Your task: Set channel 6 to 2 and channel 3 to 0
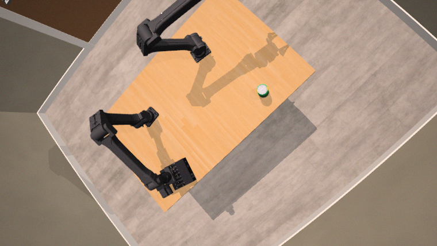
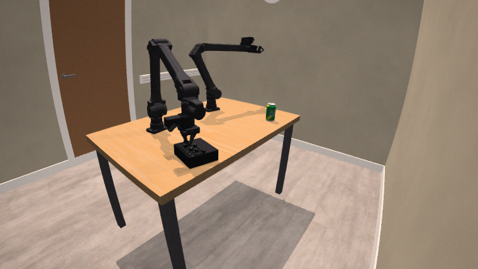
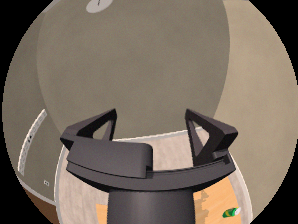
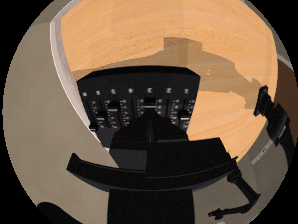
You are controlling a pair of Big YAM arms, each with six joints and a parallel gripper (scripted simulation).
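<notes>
The black lighting desk [image 1: 187, 169] [image 2: 204, 159] [image 4: 170, 78] stands near the table corner. In the right wrist view its labels read M, 6, 5, 4, 3, 2, 1 from left to right. The channel 3 fader [image 4: 150, 105] sits near the label end of its slot. The channel 6 fader [image 4: 101, 118] sits farther from its label than the channel 5 fader [image 4: 113, 109]. The channel 1 fader [image 4: 184, 116] is also visible; the channel 4 and 2 caps are hidden. My right gripper [image 2: 187, 144] [image 4: 150, 112] is shut and empty, its tips low over the desk beside fader 3. My left gripper [image 2: 261, 49] [image 3: 151, 111] is open and empty, high up.
A green can [image 1: 262, 90] [image 2: 270, 112] [image 3: 230, 213] stands upright on the wooden table [image 1: 226, 122] [image 2: 133, 146], far from the desk. The M fader [image 4: 93, 128] is at the desk's left edge in the right wrist view. The desk is close to the table's edge.
</notes>
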